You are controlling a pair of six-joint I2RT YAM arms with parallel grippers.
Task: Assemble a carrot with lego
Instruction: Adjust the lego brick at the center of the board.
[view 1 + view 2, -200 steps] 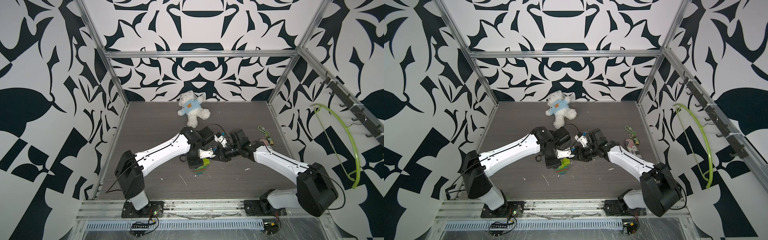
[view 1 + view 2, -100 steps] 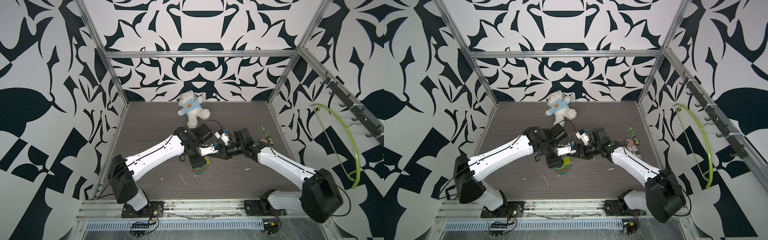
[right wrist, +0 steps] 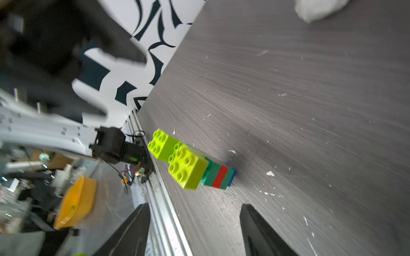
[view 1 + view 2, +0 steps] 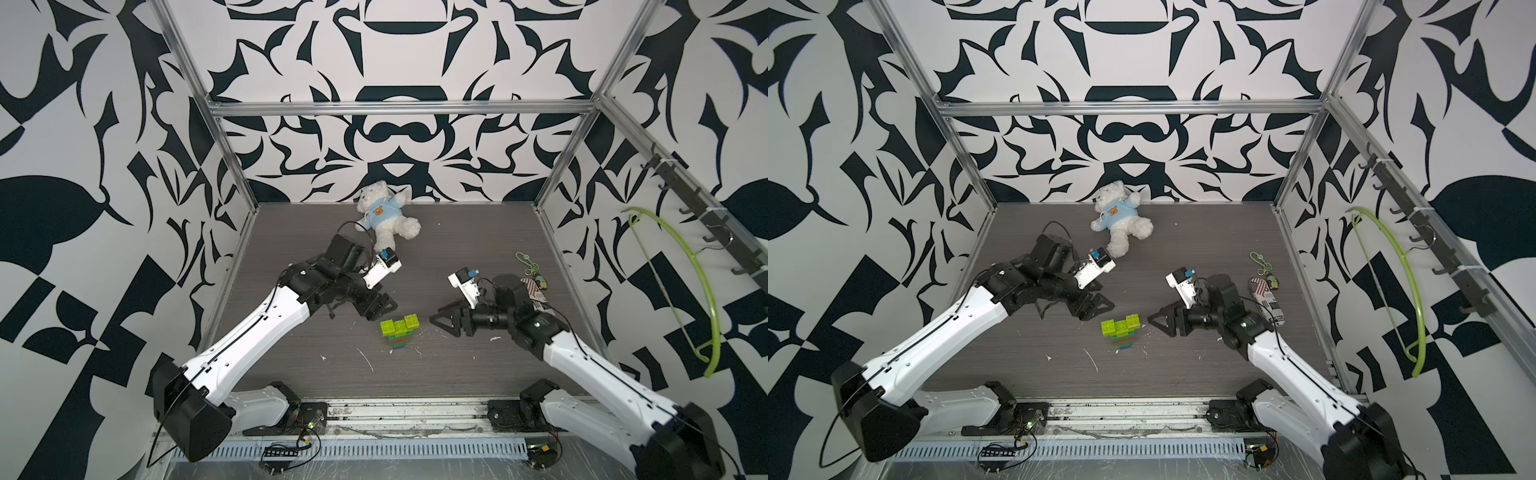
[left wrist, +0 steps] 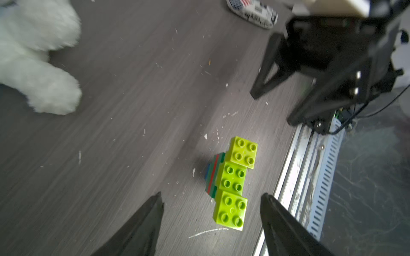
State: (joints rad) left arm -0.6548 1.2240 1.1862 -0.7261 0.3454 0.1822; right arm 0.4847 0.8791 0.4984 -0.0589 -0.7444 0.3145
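lime-topped, green-red-blue brick carrot looks complete, free on grey counter centre between arms. left jaws, right jaws wide, empty. you now retreat without knocking it.

Gaps L+R of carrot; teddy well apart, rear.

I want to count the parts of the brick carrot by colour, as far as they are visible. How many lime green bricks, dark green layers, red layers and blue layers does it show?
lime green bricks: 3
dark green layers: 2
red layer: 1
blue layer: 1
Total: 7 visible parts in the carrot
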